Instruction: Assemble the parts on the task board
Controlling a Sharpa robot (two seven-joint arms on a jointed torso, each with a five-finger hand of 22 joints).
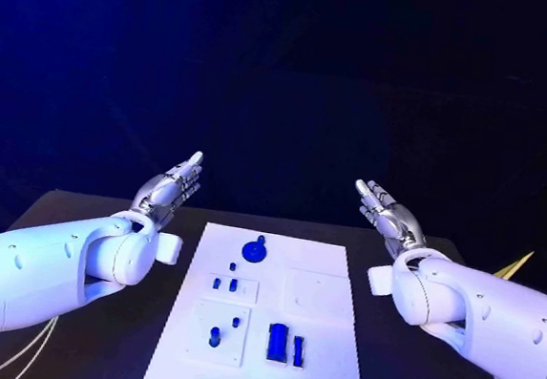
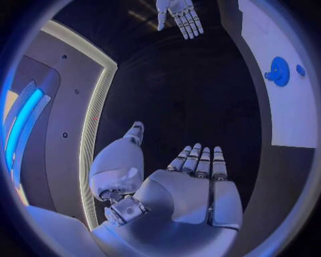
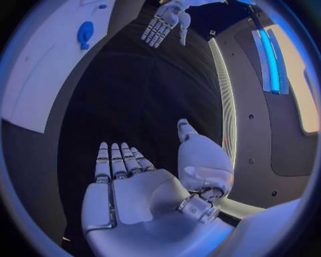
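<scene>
The white task board [image 1: 330, 372] lies in the middle of the black table. On it sit a round blue part [image 1: 255, 250] at the far end, small blue pegs [image 1: 225, 284] mid-board, and taller blue blocks [image 1: 278, 343] near the front. My left hand [image 1: 172, 186] is raised off the table beyond the board's far left corner, fingers straight and apart, holding nothing. My right hand [image 1: 389, 215] mirrors it at the far right, also flat and empty. The left wrist view shows the left hand [image 2: 190, 187], the round blue part [image 2: 279, 71] and the right hand [image 2: 178, 15]; the right wrist view shows the right hand [image 3: 137, 187].
The black table [image 1: 102, 222] extends on both sides of the board. A yellow pointed object [image 1: 513, 264] sticks up at the table's far right edge. Thin cables [image 1: 35, 347] run under my left arm near the front.
</scene>
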